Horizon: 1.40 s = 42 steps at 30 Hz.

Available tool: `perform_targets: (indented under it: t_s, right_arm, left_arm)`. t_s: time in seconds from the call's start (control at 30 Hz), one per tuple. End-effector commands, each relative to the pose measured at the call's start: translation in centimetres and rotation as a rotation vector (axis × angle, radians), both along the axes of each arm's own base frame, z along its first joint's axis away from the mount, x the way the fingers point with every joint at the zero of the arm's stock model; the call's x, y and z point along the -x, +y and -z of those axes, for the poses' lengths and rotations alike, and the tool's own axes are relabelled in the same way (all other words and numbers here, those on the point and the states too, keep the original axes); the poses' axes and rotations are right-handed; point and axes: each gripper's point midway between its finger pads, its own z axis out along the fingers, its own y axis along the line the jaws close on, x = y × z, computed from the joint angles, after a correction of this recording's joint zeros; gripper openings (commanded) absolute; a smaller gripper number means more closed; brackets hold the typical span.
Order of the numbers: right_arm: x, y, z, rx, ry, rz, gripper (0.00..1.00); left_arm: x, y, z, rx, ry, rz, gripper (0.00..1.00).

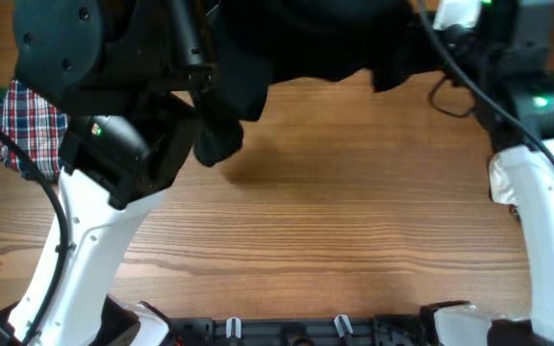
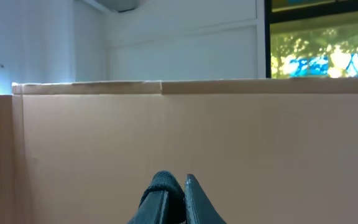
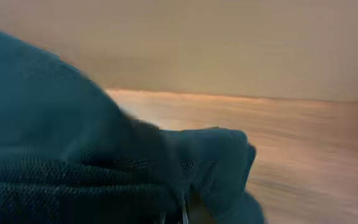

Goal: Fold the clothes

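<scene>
Over the far edge of the table (image 1: 354, 211): the dark garment (image 1: 287, 43) hangs in the air between the two arms, with one loose tail drooping toward the table's left half.
Step in hand: by the look of it, a lift-and-spread, getting the cloth open so it can be laid flat on the table for the first fold.
Doing it well: keep both pinches level and draw them apart until the top edge runs straight. Lower so the drooping tail meets the middle of the table first, then drag toward the table's near edge to smooth out the bunching.
Left gripper (image 2: 178, 199): fingers drawn together, nipped on a small nub of the dark fabric, with a cardboard wall (image 2: 229, 137) filling the view beyond.
Right gripper (image 3: 182, 216): smothered in blurred dark cloth, with only a sliver of finger showing at the bottom. It is pinched shut.
Plaid cloth (image 1: 27, 125): off at the table's left end, partly hidden by the left arm and untouched.
Watch for: a thin pinch slipping under tension.
</scene>
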Motion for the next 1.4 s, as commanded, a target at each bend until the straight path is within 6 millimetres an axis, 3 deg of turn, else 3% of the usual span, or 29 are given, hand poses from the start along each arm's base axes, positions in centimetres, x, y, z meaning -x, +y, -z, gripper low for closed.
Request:
perform_targets:
  t_s: [0.0, 0.07, 0.17, 0.27, 0.37, 0.43, 0.5, 0.53, 0.63, 0.7, 0.77, 0.83, 0.87, 0.9, 0.93, 1.0, 1.03, 1.1, 1.13, 1.2, 1.23, 1.27, 1.37]
  right_arm:
    - [1.6, -4.6, -3.3, 0.002, -0.082, 0.145, 0.04]
    - [2.9, -6.8, -5.0, 0.036, -0.137, 0.194, 0.04]
    - [4.5, -5.7, -6.5, 0.141, -0.213, 0.061, 0.04]
    - [5.2, -5.6, -5.7, 0.243, -0.199, 0.001, 0.04]
    - [7.0, -1.7, -3.8, 0.289, -0.199, -0.312, 0.04]
    - [6.8, -1.4, -3.6, 0.241, -0.177, -0.31, 0.04]
    - [8.2, 1.3, -4.3, 0.171, -0.225, -0.477, 0.04]
    - [8.1, 1.2, -4.3, 0.174, -0.226, -0.475, 0.04]
    - [6.8, -1.3, -3.4, 0.154, -0.131, -0.267, 0.04]
    - [6.9, -1.7, -2.9, 0.154, -0.102, -0.245, 0.04]
    - [7.0, -1.7, -2.7, 0.153, -0.093, -0.245, 0.04]
    - [6.8, -2.2, -2.5, 0.15, -0.075, -0.206, 0.04]
    - [6.6, -3.2, -2.0, 0.147, -0.04, -0.133, 0.04]
    - [6.7, -4.0, -1.4, 0.151, -0.005, -0.083, 0.04]
    - [6.8, -5.4, -0.5, 0.147, 0.052, 0.019, 0.04]
    - [7.6, -8.2, 1.4, 0.152, 0.169, 0.216, 0.04]
    - [8.2, -8.9, 2.6, 0.163, 0.227, 0.253, 0.04]
    - [8.8, -8.9, 3.9, 0.173, 0.292, 0.249, 0.04]
    - [8.8, -8.9, 4.3, 0.175, 0.309, 0.25, 0.04]
    - [8.7, -8.9, 4.9, 0.178, 0.337, 0.247, 0.04]
    - [8.7, -8.9, 5.1, 0.18, 0.344, 0.247, 0.04]
    - [8.6, -9.0, 5.3, 0.185, 0.351, 0.25, 0.04]
    - [8.4, -9.4, 5.9, 0.198, 0.37, 0.264, 0.04]
  left_arm:
    - [-0.4, 1.1, 1.4, 0.057, 0.061, -0.021, 0.09]
    - [-1.9, 1.5, 4.1, 0.104, 0.153, -0.009, 0.1]
    - [-3.2, 2.8, 7.0, 0.168, 0.237, -0.014, 0.11]
    - [-4.3, 3.4, 8.9, 0.183, 0.303, 0.018, 0.11]
    - [-5.1, 3.4, 10.1, 0.164, 0.354, 0.059, 0.11]
    - [-5.3, 3.7, 10.4, 0.192, 0.357, 0.069, 0.11]
    - [-5.3, 3.7, 10.5, 0.195, 0.362, 0.068, 0.11]
    - [-5.3, 3.7, 10.6, 0.194, 0.365, 0.068, 0.11]
    - [-5.3, 3.7, 10.9, 0.188, 0.379, 0.066, 0.11]
    - [-5.8, 2.9, 11.9, 0.166, 0.421, 0.097, 0.11]
    - [-6.5, 0.8, 15.0, 0.174, 0.536, 0.198, 0.16]
    - [-7.4, -0.9, 18.7, 0.228, 0.659, 0.276, 0.35]
    - [-8.5, -3.5, 23.3, 0.297, 0.824, 0.4, 0.5]
    - [-8.8, -5.6, 26.3, 0.336, 0.937, 0.499, 0.54]
    - [-9.1, -9.0, 30.7, 0.364, 1.107, 0.645, 0.56]
    - [-9.6, -12.2, 36.1, 0.39, 1.282, 0.753, 0.55]
    - [-9.9, -14.1, 39.2, 0.405, 1.373, 0.807, 0.55]
    - [-9.4, -17.4, 43.6, 0.429, 1.508, 0.91, 0.55]
    - [-9.0, -18.3, 44.6, 0.434, 1.545, 0.93, 0.56]
    - [-7.1, -20.4, 48.8, 0.443, 1.701, 0.946, 0.57]
    - [-6.1, -21.0, 49.7, 0.448, 1.751, 0.958, 0.58]
    - [-4.0, -22.7, 50.7, 0.469, 1.84, 1.017, 0.6]
    - [0.3, -25.9, 52.0, 0.575, 2.012, 1.041, 0.75]
